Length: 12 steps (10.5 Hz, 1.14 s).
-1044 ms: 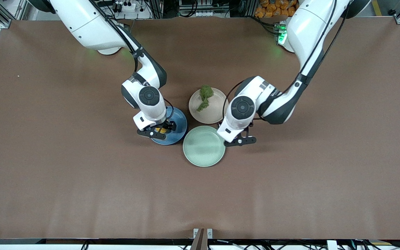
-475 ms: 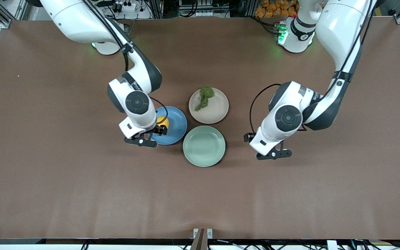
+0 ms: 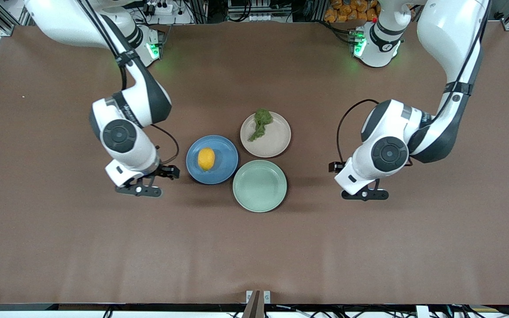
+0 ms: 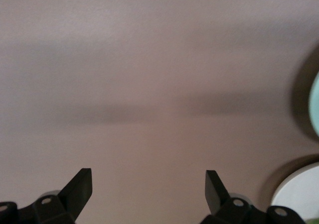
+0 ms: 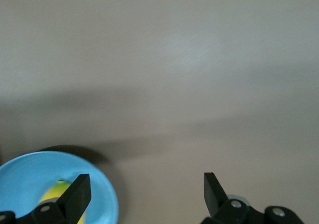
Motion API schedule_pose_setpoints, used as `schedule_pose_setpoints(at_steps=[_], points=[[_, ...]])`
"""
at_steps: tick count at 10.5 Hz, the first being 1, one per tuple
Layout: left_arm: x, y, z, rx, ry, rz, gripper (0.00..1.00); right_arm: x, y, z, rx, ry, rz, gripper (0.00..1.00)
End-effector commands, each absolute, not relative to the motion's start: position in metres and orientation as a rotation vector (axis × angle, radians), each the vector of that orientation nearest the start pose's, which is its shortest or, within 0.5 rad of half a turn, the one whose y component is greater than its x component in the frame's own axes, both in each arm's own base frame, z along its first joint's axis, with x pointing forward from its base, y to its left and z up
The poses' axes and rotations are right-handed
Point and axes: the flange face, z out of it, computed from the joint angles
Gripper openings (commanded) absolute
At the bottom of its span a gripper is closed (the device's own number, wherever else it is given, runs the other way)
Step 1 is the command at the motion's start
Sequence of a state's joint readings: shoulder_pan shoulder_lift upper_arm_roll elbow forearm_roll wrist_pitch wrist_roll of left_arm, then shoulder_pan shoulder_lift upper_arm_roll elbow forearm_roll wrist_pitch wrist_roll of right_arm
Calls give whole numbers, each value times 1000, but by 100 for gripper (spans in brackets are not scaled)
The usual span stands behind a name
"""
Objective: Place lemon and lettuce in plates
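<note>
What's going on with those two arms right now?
Left pincer and right pincer open, empty, over bare table. Lemon on blue plate, lettuce on beige plate. Nothing in the way.

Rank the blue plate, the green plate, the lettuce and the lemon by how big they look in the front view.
1. green plate and blue plate: they look about alike, so no ranking between them.
2. lettuce, lying on the beige plate.
3. lemon, on the blue plate.

A pale mint-green plate [image 3: 259,186] sits on the brown table [image 3: 60,243]; it looks bare, nearest the front camera.
</note>
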State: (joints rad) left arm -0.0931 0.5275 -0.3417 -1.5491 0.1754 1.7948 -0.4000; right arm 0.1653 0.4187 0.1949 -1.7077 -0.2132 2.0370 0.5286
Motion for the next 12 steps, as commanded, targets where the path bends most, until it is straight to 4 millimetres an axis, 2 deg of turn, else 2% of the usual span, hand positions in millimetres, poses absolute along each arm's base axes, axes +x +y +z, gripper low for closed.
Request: schedule_pose_setpoints(at_steps=[1, 2, 4, 5, 6, 7, 8, 10, 11, 12], points=[[592, -214, 343, -2955, 176, 395, 100, 616, 162, 373, -3250, 41, 86, 100], [583, -212, 341, -2941, 220, 401, 100, 617, 136, 387, -3242, 8, 103, 100], [560, -195, 335, -2984, 250, 369, 100, 617, 97, 407, -3254, -38, 127, 100], [552, -172, 337, -3026, 256, 316, 100, 618, 79, 416, -3260, -44, 122, 100], [550, -160, 346, -3055, 277, 287, 100, 618, 63, 426, -3262, -58, 102, 100], [554, -150, 360, -3069, 273, 252, 100, 617, 44, 434, -3265, -57, 98, 100], [561, -140, 377, -3079, 244, 201, 100, 616, 33, 444, -3268, -43, 80, 100], [573, -121, 419, -3098, 190, 71, 100, 611, 18, 467, -3271, -1, 42, 100], [583, -104, 444, -3106, 143, -2, 100, 608, 16, 479, -3270, 8, 25, 100], [583, -97, 469, -3111, 120, -71, 100, 605, 10, 494, -3270, 28, 13, 100]])
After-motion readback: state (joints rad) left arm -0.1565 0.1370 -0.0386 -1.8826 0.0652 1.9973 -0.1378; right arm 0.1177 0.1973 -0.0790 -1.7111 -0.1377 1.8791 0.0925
